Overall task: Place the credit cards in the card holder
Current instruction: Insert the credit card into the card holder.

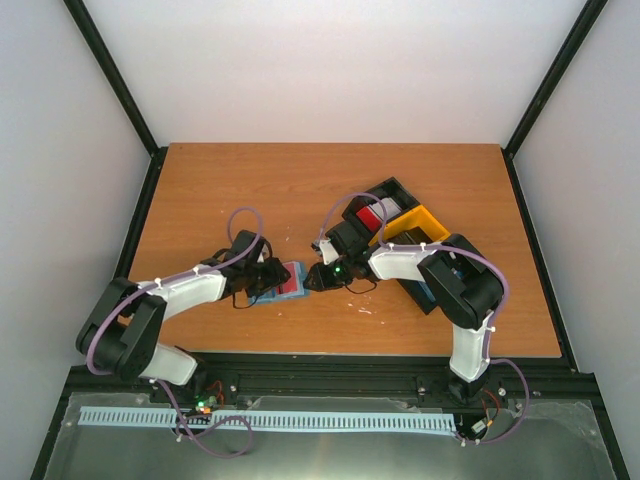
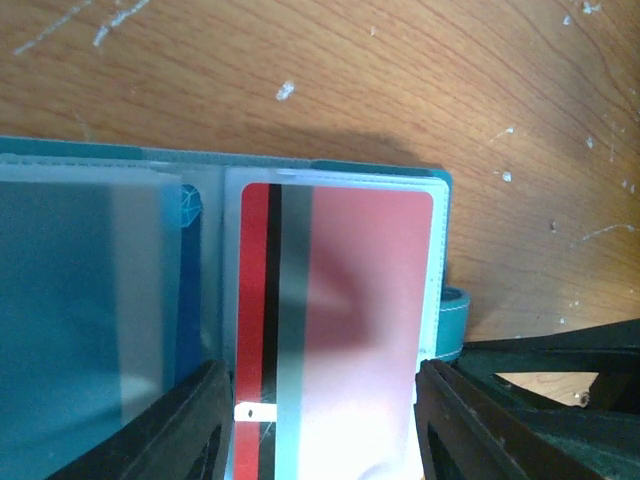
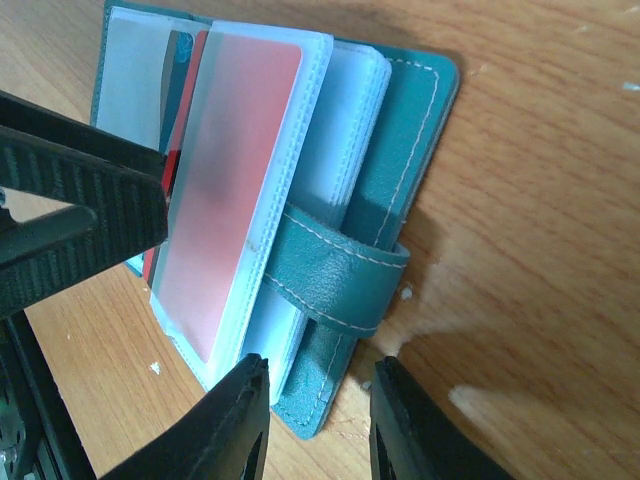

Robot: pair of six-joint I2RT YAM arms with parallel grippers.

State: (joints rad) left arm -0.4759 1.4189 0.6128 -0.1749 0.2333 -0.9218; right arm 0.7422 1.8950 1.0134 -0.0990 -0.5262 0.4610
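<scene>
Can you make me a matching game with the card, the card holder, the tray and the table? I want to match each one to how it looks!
Things:
1. credit card
2. card holder
3. tray
4. table

Looks:
A. brown wood
B. red, inside a clear pocket
C. teal, lying open
D. black and yellow

Pairs: 1-B, 2-C, 3-D, 4-A

Wooden table, two items on its surface.
The card holder lay open near the front centre; the black-and-yellow tray sat to its right.
</scene>
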